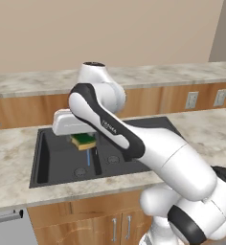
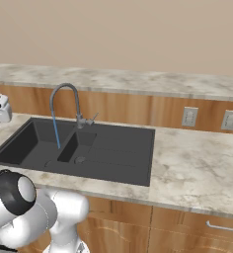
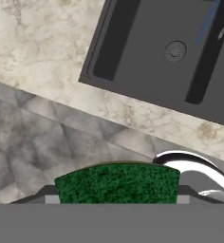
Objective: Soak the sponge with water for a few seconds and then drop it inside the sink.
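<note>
My gripper (image 1: 84, 139) hangs high in front of the big basin of the black sink (image 1: 57, 160) and is shut on the sponge (image 1: 84, 141), dark green on top and yellow beneath. In the hand view the sponge (image 3: 117, 182) sits between the two fingertips, with the gripper (image 3: 116, 197) closed against its sides. The water (image 1: 88, 158) is a thin blue stream that falls into the basin. From the right base view the water (image 2: 56, 131) drops from the spout into the sink (image 2: 113, 148).
The curved chrome faucet (image 2: 64, 94) stands behind the divider between the two basins, and its spout (image 3: 194, 166) lies well back and to the right of the sponge. Marble counter (image 2: 197, 163) surrounds the sink. Outlets (image 2: 189, 116) are on the back wall.
</note>
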